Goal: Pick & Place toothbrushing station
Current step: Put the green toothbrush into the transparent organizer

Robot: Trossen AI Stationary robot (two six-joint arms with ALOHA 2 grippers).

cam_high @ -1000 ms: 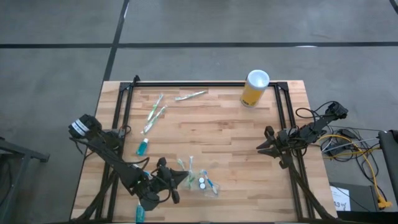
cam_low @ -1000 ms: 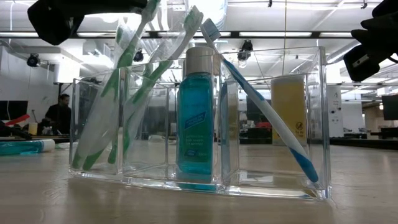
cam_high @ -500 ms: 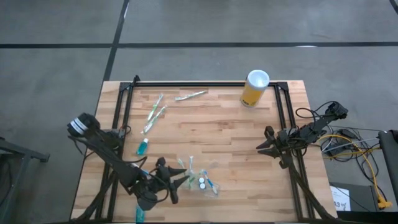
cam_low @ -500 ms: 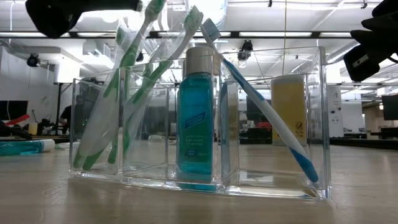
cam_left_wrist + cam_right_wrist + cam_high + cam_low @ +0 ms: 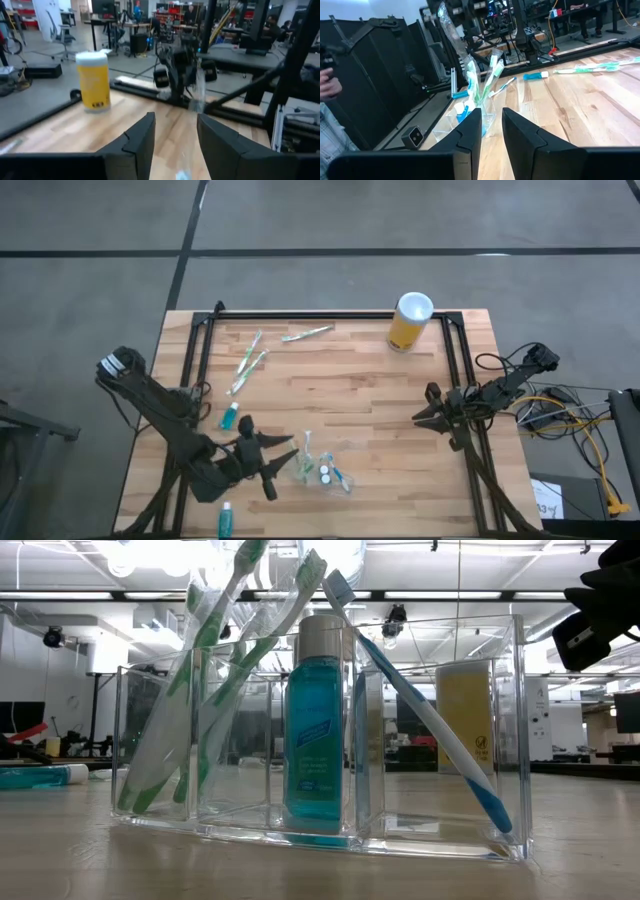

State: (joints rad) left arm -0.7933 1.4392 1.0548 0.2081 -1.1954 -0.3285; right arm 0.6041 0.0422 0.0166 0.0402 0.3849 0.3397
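We see the butcher-block tabletop [image 5: 360, 400] on grey floor; left gripper [image 5: 280, 452] gapes empty near its front edge; right gripper [image 5: 422, 411] stands narrow, empty.

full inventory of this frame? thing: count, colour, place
Organiser: 1, clear plastic with compartments, near edge of the table, right of the left gripper.
Toothbrushes in organiser: white-green ones leaning in one end compartment, one white-blue in the other end; exact count unclear.
Bottle in organiser: teal with pale cap, upright in the middle compartment; the high view shows two caps there.
Loose toothbrushes: 4, three white-green, far-left area of the table; one white-blue, left side by the left arm.
Loose tubes: 2, teal, left side; the second at the near edge.
Canister: 1, yellow with white top, far right.
Table: 1, light wood.
Left gripper: open, just left of the organiser.
Right gripper: over the right side, holding nothing.
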